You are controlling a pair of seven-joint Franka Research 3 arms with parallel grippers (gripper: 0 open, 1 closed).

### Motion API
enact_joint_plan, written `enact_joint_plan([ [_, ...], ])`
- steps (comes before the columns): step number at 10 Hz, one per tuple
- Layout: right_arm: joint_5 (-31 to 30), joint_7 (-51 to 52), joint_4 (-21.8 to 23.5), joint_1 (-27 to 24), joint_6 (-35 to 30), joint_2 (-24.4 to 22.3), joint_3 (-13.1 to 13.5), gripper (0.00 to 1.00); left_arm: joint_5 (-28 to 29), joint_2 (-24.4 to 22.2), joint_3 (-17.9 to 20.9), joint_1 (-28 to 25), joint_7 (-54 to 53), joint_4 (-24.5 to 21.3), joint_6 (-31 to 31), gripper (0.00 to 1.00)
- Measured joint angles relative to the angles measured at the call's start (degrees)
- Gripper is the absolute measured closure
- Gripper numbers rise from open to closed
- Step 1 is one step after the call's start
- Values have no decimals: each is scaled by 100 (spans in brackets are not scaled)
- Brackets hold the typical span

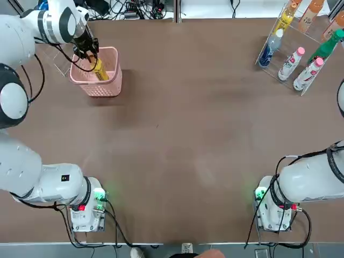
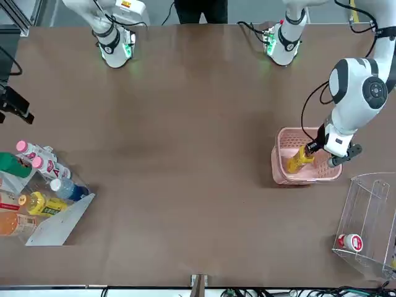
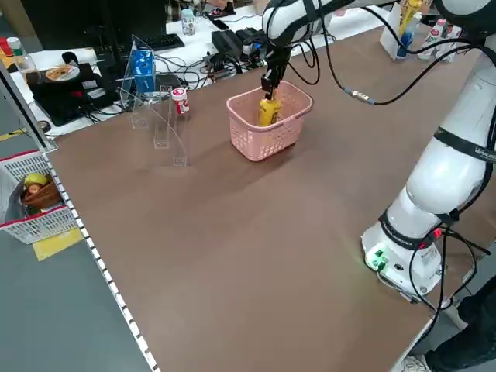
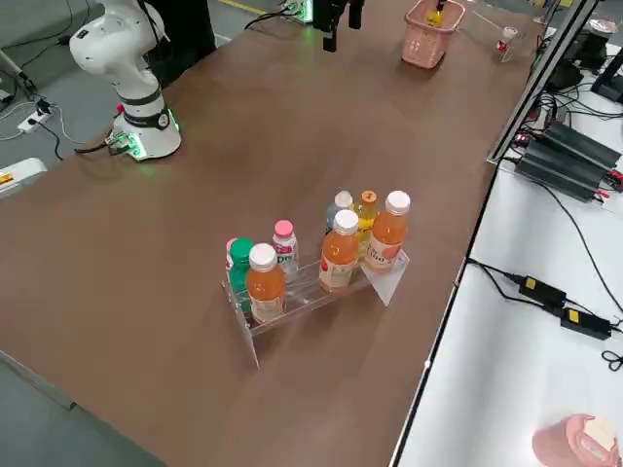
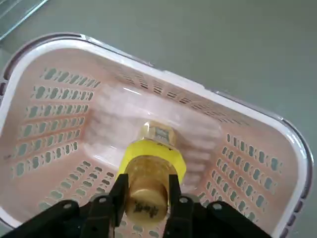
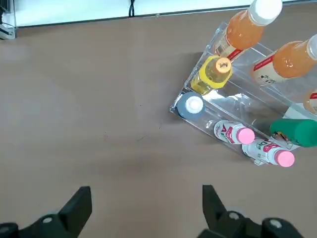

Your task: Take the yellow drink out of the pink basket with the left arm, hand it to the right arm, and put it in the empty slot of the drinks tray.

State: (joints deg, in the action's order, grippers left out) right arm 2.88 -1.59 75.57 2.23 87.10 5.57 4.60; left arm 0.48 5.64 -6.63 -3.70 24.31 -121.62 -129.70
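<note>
The pink basket (image 1: 102, 86) (image 2: 297, 176) (image 3: 263, 141) stands at the table's far left. Inside it the yellow drink (image 1: 100, 70) (image 2: 298, 159) (image 5: 151, 158) stands tilted, cap up. My left gripper (image 1: 86, 51) (image 3: 270, 84) (image 5: 146, 191) reaches down into the basket, and its two fingers press on either side of the bottle's cap. My right gripper (image 6: 146, 213) (image 2: 12, 105) hangs open and holds nothing, above the table near the drinks tray (image 1: 307, 38) (image 6: 237, 99) (image 4: 389, 277) at the far right. The tray holds several bottles; I cannot pick out its empty slot for certain.
A clear acrylic box (image 2: 365, 210) (image 3: 159, 124) with a small red-white bottle (image 2: 351, 242) stands just beyond the basket at the table's left edge. Cables and a white basket (image 3: 39, 221) lie off the table. The brown tabletop (image 1: 188, 134) stretches between basket and tray.
</note>
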Motion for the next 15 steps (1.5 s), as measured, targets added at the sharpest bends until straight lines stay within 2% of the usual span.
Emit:
enact_joint_plan([
  [3,0,0,0,0,0,0,0,1,5,-13,2,-4,-64,0,0,66],
  [11,0,0,0,0,0,0,0,1,5,-21,2,-5,-68,6,-9,66],
  [15,0,0,0,0,0,0,0,1,5,-25,2,-5,-73,154,-57,66],
])
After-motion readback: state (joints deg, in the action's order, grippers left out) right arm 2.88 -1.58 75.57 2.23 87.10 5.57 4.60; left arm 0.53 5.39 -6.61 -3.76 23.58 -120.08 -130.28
